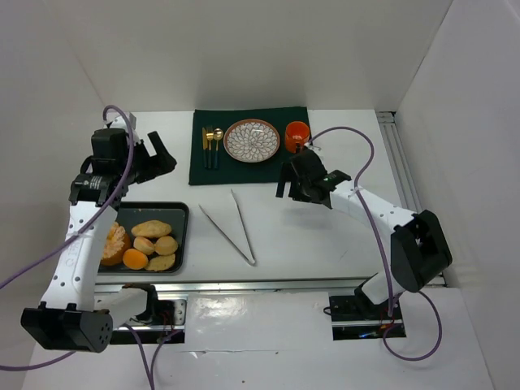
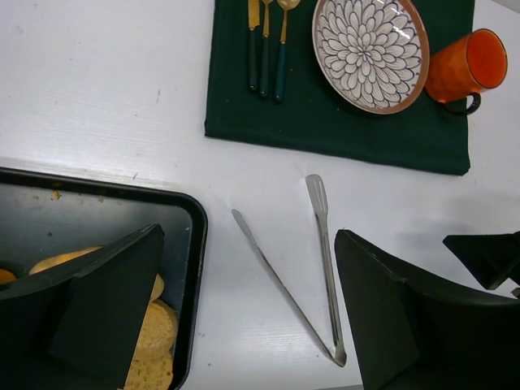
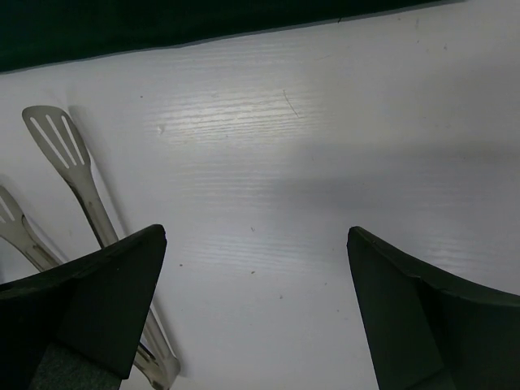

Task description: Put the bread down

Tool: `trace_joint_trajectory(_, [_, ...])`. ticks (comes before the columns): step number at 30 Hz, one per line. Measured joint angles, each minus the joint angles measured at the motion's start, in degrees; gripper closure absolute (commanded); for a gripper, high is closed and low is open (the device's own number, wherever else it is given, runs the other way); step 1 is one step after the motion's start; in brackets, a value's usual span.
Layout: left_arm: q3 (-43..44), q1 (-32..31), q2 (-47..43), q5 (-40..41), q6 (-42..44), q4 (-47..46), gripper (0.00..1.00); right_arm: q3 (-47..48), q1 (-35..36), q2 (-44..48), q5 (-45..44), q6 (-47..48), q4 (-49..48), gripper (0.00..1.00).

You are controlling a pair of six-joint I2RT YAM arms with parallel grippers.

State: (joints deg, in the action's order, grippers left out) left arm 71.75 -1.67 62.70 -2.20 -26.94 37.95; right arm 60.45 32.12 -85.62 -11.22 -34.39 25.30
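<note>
Now: bread [image 1: 151,228] waits in the tray [image 1: 179,213], pincers released

Bread lies at the table's eight o'clock. Left gripper [image 1: 162,154] and right gripper [image 3: 256,236] both gape empty. Thin tongs [image 1: 242,227], six o'clock of the plate [image 1: 252,140], may skid if pinched off-centre.

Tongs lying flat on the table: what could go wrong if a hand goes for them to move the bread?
The tongs are thin and lie flat, so the open right hand might scrape the table or slip off them. The bread rolls sit crowded beside a peeled orange and a tangerine, so the wrong item could get nudged or pinched.
</note>
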Motion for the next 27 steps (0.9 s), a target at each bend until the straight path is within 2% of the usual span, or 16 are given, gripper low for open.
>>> trace_joint_trajectory(13, [1.03, 4.85, 1.55, -0.5, -0.79, 1.95, 0.0, -0.07, 1.62, 0.83, 1.53, 0.13, -1.16, 0.0])
trace_joint_trajectory(16, [1.03, 5.73, 1.4, -0.7, -1.44, 2.1, 0.0, -0.07, 6.47, 0.52, 2.95, 2.75, -2.62, 0.0])
trace_joint_trajectory(21, [1.03, 6.05, 1.33, -1.07, -1.68, 2.56, 0.0, 0.87, 20.02, -5.01, 3.78, 8.17, -2.95, 0.0])
trace_joint_trajectory(27, [1.03, 6.1, 1.33, -1.18, -1.7, 2.78, 0.0, 0.7, 26.14, -9.86, 6.95, 12.87, -2.82, 0.0])
